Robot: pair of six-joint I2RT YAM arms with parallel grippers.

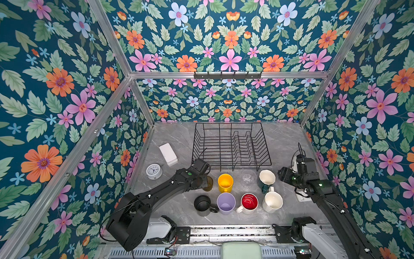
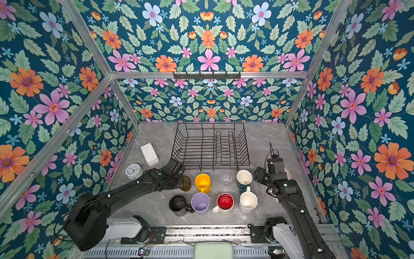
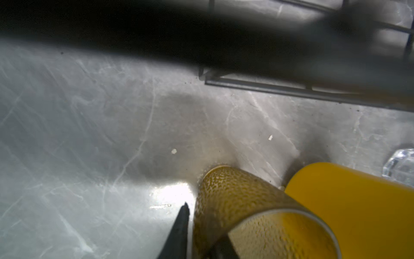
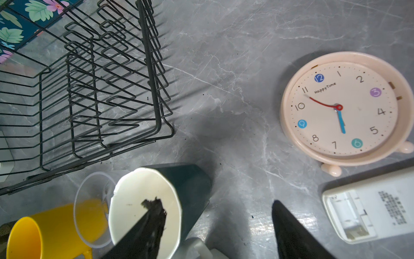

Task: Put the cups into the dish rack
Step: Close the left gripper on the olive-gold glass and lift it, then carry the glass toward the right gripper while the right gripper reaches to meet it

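Clamping on one cup: the left gripper (image 3: 202, 222) has the wall of the amber, dimple-textured translucent tumbler (image 3: 235, 197) between its jaws. One finger (image 3: 182, 226) is outside the wall and the other is at the mouth, drawn close together. The tumbler's base rests on the grey marbled tabletop (image 1: 174, 139), just beside the yellow plastic mug (image 1: 225, 182). Cannot tell whether those two touch.

Right gripper (image 4: 215, 203): jaws spread wide, holding nothing. In the right wrist view one finger (image 4: 152, 219) lies across the white-lined mouth of the dark green mug (image 4: 192, 186), and the other is over bare tabletop. Cannot tell whether the first finger is inside the mug or above it.

Cups: all eight stand on the tabletop in two rows of four, just in front of the near side of the large black wire dish rack (image 1: 230, 154) and outside it.
- Far row, left to right in both top views: amber tumbler, yellow mug, clear glass (image 1: 248, 178), dark green mug.
- Near row: black mug (image 1: 202, 205), lilac tumbler (image 1: 225, 203), white red-inside mug (image 1: 249, 203), cream mug (image 1: 272, 201).

The rack sits towards the back wall, with its upright plate dividers in the right half. A small round white alarm clock (image 1: 154, 171) and a flat white box (image 1: 168, 153) lie left of the rack, apart from the cups.
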